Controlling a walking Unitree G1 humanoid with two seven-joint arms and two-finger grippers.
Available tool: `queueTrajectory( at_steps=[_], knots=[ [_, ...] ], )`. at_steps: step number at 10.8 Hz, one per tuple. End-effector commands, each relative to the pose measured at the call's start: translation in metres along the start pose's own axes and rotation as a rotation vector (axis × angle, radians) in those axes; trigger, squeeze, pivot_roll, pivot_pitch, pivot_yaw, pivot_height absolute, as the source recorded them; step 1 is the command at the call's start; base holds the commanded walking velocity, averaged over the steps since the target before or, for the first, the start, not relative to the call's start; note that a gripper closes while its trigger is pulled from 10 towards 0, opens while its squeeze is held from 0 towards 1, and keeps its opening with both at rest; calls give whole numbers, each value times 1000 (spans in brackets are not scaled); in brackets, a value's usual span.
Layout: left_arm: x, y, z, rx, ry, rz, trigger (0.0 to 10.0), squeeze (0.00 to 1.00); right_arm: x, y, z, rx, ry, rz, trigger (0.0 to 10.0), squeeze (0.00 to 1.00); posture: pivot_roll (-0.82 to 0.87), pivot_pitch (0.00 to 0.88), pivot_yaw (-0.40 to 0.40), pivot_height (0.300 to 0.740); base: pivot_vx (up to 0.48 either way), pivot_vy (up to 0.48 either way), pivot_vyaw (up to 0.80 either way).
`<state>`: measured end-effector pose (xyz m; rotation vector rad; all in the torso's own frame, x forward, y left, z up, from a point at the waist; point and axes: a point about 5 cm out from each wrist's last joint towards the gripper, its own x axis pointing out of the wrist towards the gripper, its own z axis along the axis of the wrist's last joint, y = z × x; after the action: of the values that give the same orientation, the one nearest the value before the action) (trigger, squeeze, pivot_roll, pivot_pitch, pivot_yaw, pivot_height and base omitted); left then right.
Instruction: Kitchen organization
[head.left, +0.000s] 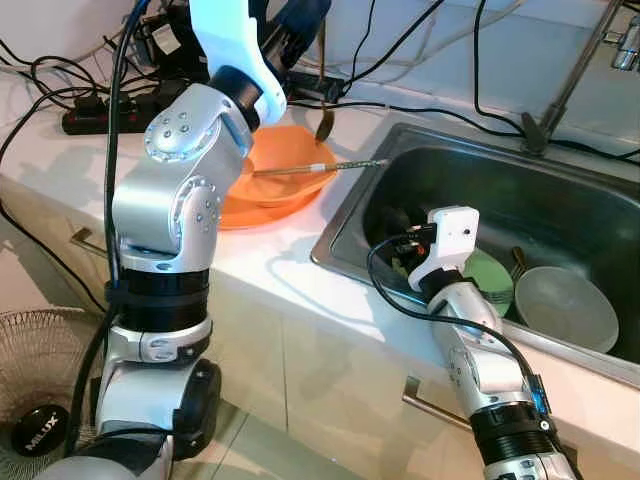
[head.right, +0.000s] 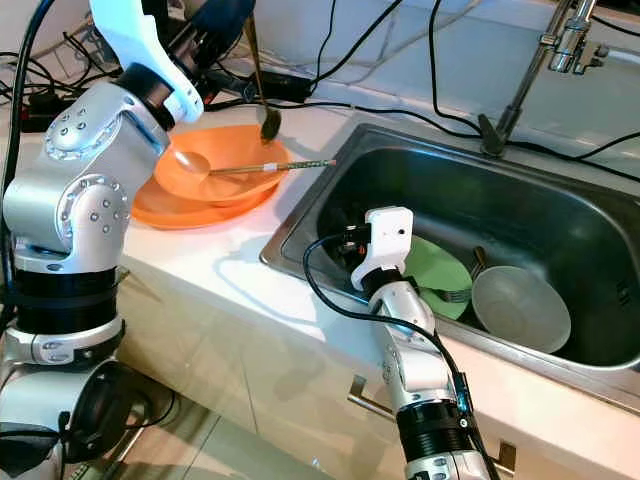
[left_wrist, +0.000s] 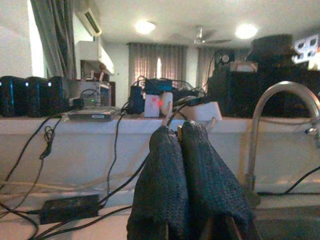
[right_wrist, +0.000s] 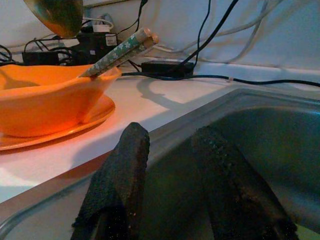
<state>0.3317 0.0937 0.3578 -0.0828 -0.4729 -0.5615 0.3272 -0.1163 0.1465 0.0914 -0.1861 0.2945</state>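
My left gripper (left_wrist: 180, 134) is raised over the back of the counter and shut on the handle of a bronze spoon (head.left: 325, 121), which hangs bowl-down just behind the orange bowl (head.left: 285, 172). The bowl sits on an orange plate (head.left: 240, 213), and a pair of patterned chopsticks (head.left: 325, 166) rests in it, tips jutting toward the sink (head.left: 345, 228). My right gripper (right_wrist: 170, 134) is just above the sink's left end, open with nothing between its fingers (right_wrist: 120, 185). A green plate (head.left: 497, 282) and a grey bowl (head.left: 566, 306) lie in the sink.
A faucet (head.left: 575, 80) rises behind the sink. Power strips (head.left: 95, 115) and several black cables crowd the back of the counter. A floor fan (head.left: 40, 385) stands low on the left. A drawer handle (head.left: 430, 410) juts from the cabinet front.
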Motion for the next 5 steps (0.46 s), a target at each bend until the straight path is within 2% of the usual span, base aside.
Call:
queueTrajectory(
  at_steps=[1,3,4,5],
  knots=[
    [2,-8,14,-16,-72,-44,10000,0,2,-2,2,-4,-9,-12,10000,0,117,42,-38,740,0,0,0],
    [0,-27,11,-104,-131,-182,10000,0,1,-7,-2,-11,6,-47,10000,0,117,41,-38,740,0,0,0],
    [-3,-33,-1,-153,-109,-220,10000,0,1,-11,-3,-22,15,-69,10000,0,116,42,-37,740,0,0,0],
    [-6,-34,-15,-194,-80,-227,10000,0,-2,-22,-8,-46,39,-118,10000,0,115,42,-36,740,0,0,0]
  ],
)
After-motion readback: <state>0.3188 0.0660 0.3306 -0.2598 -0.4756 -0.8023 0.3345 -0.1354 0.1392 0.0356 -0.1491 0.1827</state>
